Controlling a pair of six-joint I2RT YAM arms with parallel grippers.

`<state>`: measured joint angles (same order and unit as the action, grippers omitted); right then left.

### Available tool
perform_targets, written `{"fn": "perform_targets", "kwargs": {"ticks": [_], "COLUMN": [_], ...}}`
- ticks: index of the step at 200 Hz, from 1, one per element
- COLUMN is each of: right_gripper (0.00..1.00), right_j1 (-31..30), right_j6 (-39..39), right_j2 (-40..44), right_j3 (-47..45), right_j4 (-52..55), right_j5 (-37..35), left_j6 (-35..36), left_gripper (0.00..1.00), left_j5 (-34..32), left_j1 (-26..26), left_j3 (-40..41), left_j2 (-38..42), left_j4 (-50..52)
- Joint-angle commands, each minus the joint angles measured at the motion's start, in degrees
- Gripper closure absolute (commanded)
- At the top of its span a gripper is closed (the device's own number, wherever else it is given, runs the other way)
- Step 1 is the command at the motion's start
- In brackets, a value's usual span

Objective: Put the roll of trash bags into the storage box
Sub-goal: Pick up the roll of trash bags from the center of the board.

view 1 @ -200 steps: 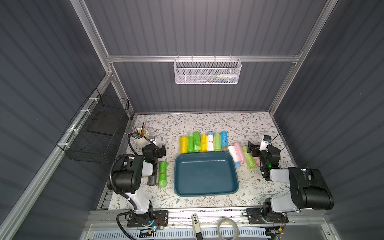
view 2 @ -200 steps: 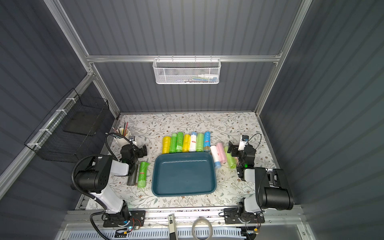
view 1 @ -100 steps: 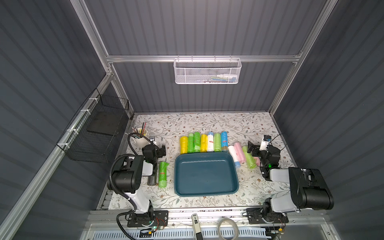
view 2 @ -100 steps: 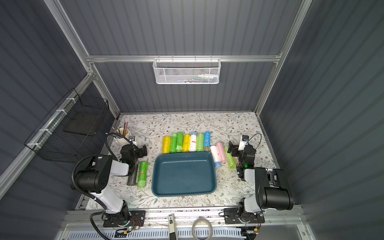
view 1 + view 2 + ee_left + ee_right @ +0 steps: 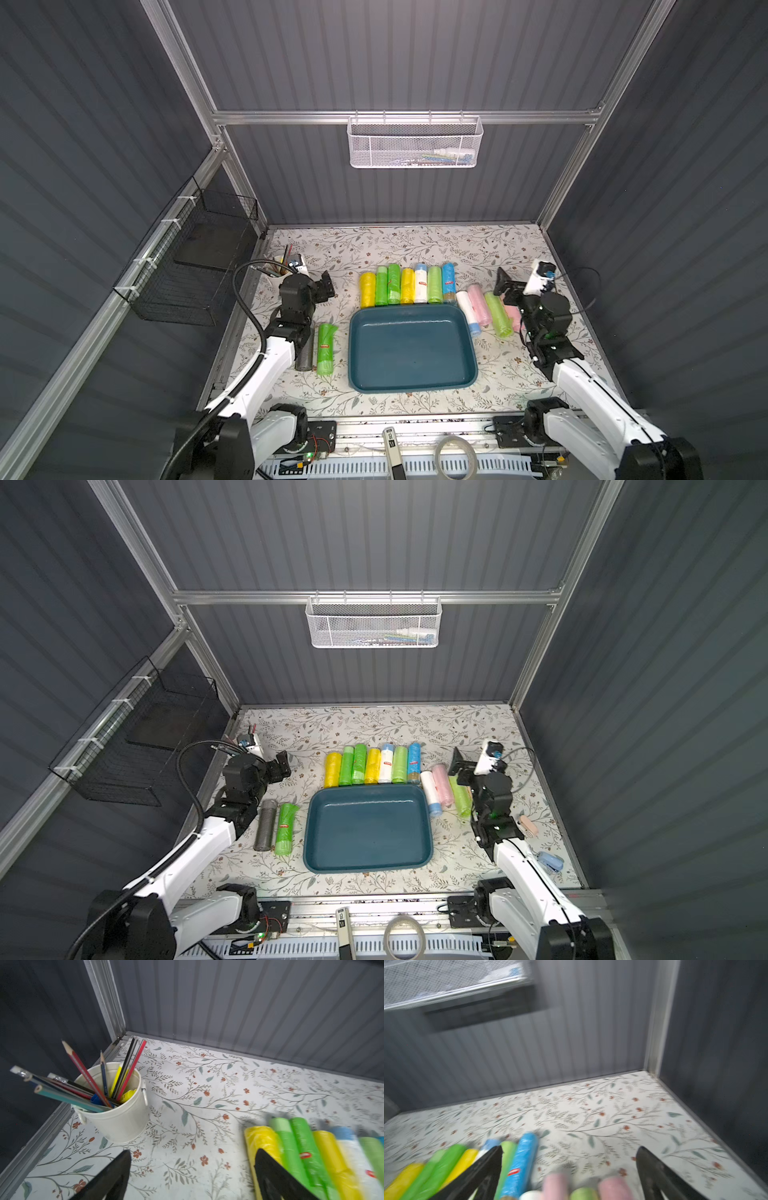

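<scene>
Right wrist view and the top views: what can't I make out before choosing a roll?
- Pink rolls, right wrist view: motion-blurred, cut off by the bottom edge.
- White mesh basket contents, both top views: too small, veiled by the mesh.
- Grey roll, in a top view: far end hidden by the left arm.
</scene>
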<state>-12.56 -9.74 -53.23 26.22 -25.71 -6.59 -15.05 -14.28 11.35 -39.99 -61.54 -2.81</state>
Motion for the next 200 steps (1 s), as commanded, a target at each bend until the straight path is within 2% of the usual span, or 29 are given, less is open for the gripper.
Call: {"fn": "perform_targets", "kwargs": {"ticks": [1,11,30,57,72,89,101,142,168,200], "right_gripper": [0.01,0.01,0.01,0.01,0.01,0.01,0.01,0.01,0.01,0.01], "right_j1": [-8.1,-11.7,-15.8,-20.4,-22.6,-26.3,-27.6,-27.7,-27.8,-27.6], "right_j6": [1.3,1.2,0.3,0.3,0.2,4.4,6.6,9.8,10.0,10.2], "right_j2": [-3.3,-5.1,-6.4,-6.9,-7.8,-9.3,-9.7,-8.2,-7.1,-4.9], "right_j3": [7.0,8.9,7.7,2.4,0.0,-0.9,0.1,-0.5,-0.7,-2.7], "right_j4": [13.0,14.4,10.7,0.6,-4.7,-6.5,-4.6,-2.7,-1.8,-3.7], "right_j5": [3.6,6.3,9.9,16.0,19.7,18.3,17.5,19.0,17.8,15.1], "left_j6": [-7.8,-9.0,-10.8,-15.0,-15.5,-15.2,-14.4,-13.0,-13.8,-14.1], "left_gripper": [0.12,0.13,0.21,0.24,0.26,0.29,0.35,0.38,0.38,0.38], "left_j5": [6.0,7.5,7.3,1.4,-1.4,-1.6,-0.4,0.1,-2.9,-3.2], "left_j1": [0.1,0.1,0.2,0.2,0.2,0.2,0.2,-0.3,-0.9,-1.4], "left_j3": [-5.6,-8.0,-11.2,-14.5,-14.4,-13.6,-13.5,-12.2,-11.7,-9.2], "left_j2": [-0.4,-1.5,-1.5,0.4,0.0,-2.2,-3.5,-7.9,-13.1,-13.9], "left_j4": [27.0,34.0,43.6,55.7,59.4,61.8,61.3,56.4,54.3,50.9]}}
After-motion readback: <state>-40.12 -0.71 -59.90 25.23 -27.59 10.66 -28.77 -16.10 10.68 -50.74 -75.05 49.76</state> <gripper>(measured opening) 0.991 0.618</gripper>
